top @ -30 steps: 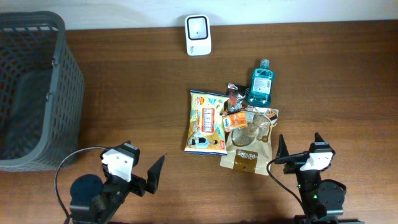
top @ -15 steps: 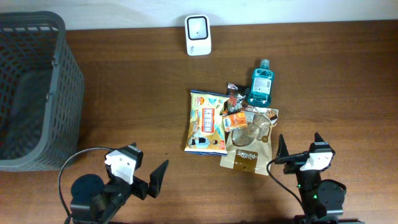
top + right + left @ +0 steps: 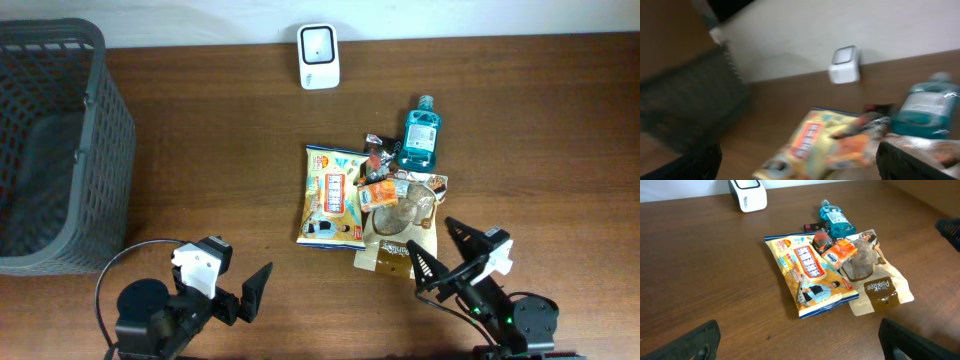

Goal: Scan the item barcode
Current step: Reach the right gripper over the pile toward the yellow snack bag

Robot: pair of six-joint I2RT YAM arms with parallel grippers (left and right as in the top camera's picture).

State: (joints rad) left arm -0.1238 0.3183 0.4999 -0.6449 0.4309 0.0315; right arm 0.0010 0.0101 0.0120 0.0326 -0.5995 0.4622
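On the worktop [image 3: 210, 150], a basket [image 3: 108, 130] stands at the far left. A scanner [image 3: 318, 56] sits at the rear edge, near the middle. Right of centre, well apart from both, lies a cluster: a snack bag [image 3: 333, 195] on its left, a pouch [image 3: 403, 240] touching it on the right and nearer the front, a bottle [image 3: 419, 134] lying behind the pouch, cap toward the rear. A small packet [image 3: 379, 193] rests across bag and pouch, and a wrapped sweet [image 3: 376, 152] lies between bag and bottle.
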